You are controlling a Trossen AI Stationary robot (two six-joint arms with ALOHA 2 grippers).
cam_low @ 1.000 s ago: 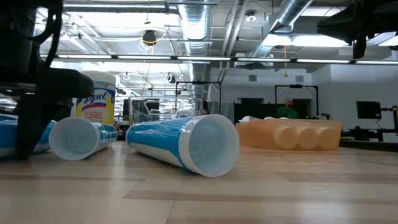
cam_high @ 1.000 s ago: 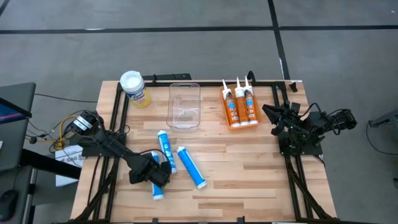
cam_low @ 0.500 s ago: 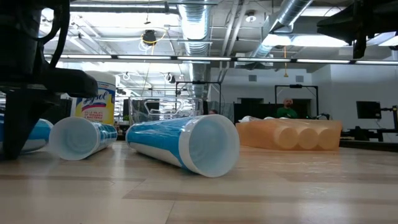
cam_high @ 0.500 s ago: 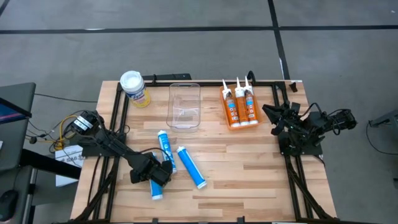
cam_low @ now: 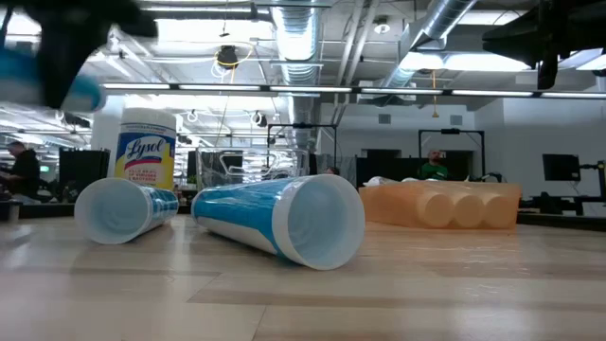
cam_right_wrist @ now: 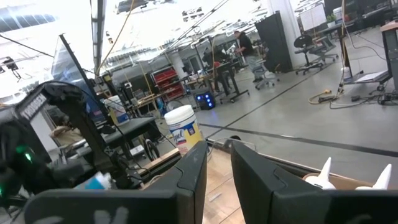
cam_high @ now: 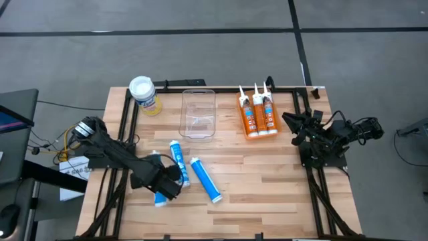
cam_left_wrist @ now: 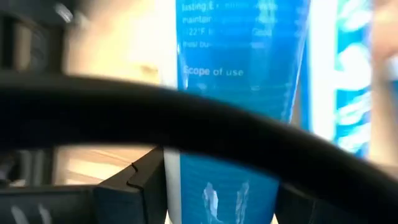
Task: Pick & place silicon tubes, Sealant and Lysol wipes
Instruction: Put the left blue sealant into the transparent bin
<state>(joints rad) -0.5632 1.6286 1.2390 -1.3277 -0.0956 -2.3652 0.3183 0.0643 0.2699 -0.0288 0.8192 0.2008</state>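
My left gripper (cam_high: 163,185) is shut on a blue silicone tube (cam_high: 160,199) at the table's near left; the tube also shows raised in the low view (cam_low: 52,83). Two more blue tubes (cam_high: 178,161) (cam_high: 206,180) lie on their sides on the table beside it. Three orange sealant tubes (cam_high: 257,115) lie side by side at the far right. The Lysol wipes canister (cam_high: 145,96) stands upright at the far left. My right gripper (cam_right_wrist: 217,177) rests shut and empty at the table's right edge. My left gripper pinches the blue tube's body (cam_left_wrist: 186,186) between its two fingers, one on each long side. The fingers come from above and lie across the tube. The tube is lifted clear of the table, lying roughly level in the hold.
A clear plastic container (cam_high: 198,112) stands at the far middle, between the canister and the sealant tubes. Black frame rails run along the table's left, right and far edges. Bare wood lies at the near middle and right.
My left gripper has risen from the table with the blue tube in its hold and drifted a little toward the left edge. The tube, which lay on the wood a second ago, now hangs clear above it. The other two blue tubes have stayed in place.
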